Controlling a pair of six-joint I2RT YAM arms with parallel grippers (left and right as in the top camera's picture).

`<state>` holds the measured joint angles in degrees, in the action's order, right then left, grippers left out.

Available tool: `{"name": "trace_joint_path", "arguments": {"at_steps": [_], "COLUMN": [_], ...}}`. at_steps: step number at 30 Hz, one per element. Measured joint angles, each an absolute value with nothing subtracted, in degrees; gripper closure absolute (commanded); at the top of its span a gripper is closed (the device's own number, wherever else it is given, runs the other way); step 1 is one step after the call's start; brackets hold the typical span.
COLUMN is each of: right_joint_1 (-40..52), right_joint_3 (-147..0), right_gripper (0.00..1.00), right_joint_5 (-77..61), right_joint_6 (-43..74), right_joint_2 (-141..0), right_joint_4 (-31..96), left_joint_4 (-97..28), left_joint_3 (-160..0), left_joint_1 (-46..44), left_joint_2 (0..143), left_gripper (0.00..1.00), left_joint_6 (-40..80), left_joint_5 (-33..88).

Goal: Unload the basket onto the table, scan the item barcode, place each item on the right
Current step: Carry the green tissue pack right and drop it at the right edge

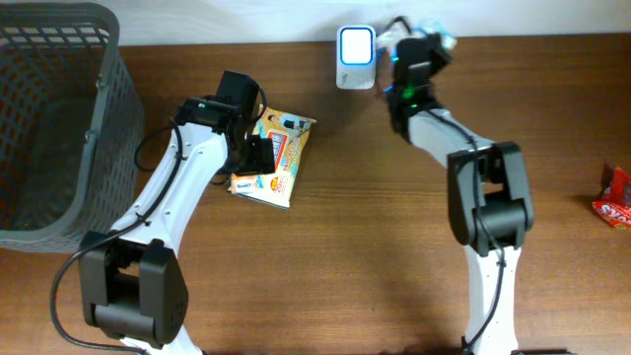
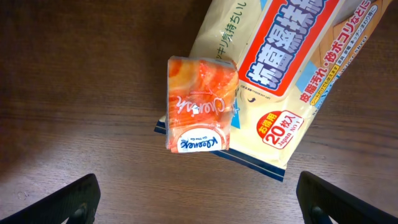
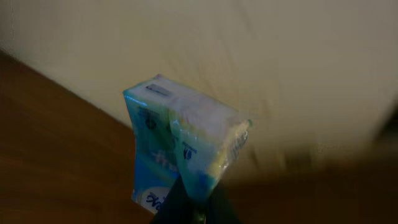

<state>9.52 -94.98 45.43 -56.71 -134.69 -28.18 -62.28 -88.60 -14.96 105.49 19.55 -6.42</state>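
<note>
A brown wood-grain desk (image 1: 375, 217) carries everything. A grey mesh basket (image 1: 108, 128) stands at its far left. Near the middle a flat wipes pack (image 1: 291, 148) lies tilted, with a small orange tissue pack (image 2: 200, 106) resting on its corner. A white scanner (image 1: 355, 57) stands at the back edge, and a red packet (image 1: 615, 197) lies at the far right edge

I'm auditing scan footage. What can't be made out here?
Right wrist: blue pack blurred, no barcode readable.
Overhead: red packet cut by the right edge.
Left wrist: wipes pack cut by the top edge, partly under the orange pack.
Overhead: scanner too small to read its screen.
</note>
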Motion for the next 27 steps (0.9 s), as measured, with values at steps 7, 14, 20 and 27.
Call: {"name": "trace_joint_path", "arguments": {"at_steps": [7,14,20,27], "right_joint_1": [2.1,-4.4,-8.6,-8.8], "right_joint_3": [-95.2,-95.3,-95.3,-95.1], "right_gripper": [0.96,0.82,0.01,0.01], "right_joint_5": [58.0,61.6,62.0,50.1], "right_joint_6": [-49.4,-37.3,-28.7,-18.8], "right_joint_2": [-134.8,-135.0,-134.4,-121.0], "right_joint_4": [-11.3,9.0,15.5,23.0], "left_joint_4": [-62.3,-62.3,-62.3,-62.3], "left_joint_3": [-88.6,-88.5,-88.4,-88.4], "left_joint_1": [-15.0,-15.4,-15.6,-15.6], "left_joint_2": [105.5,105.5,105.5,105.5], "left_gripper": [0.01,0.01,0.01,0.01], "left_joint_6": [19.6,19.6,19.6,19.6], "left_joint_5": [-6.2,-5.8,-5.8,-5.8]}}
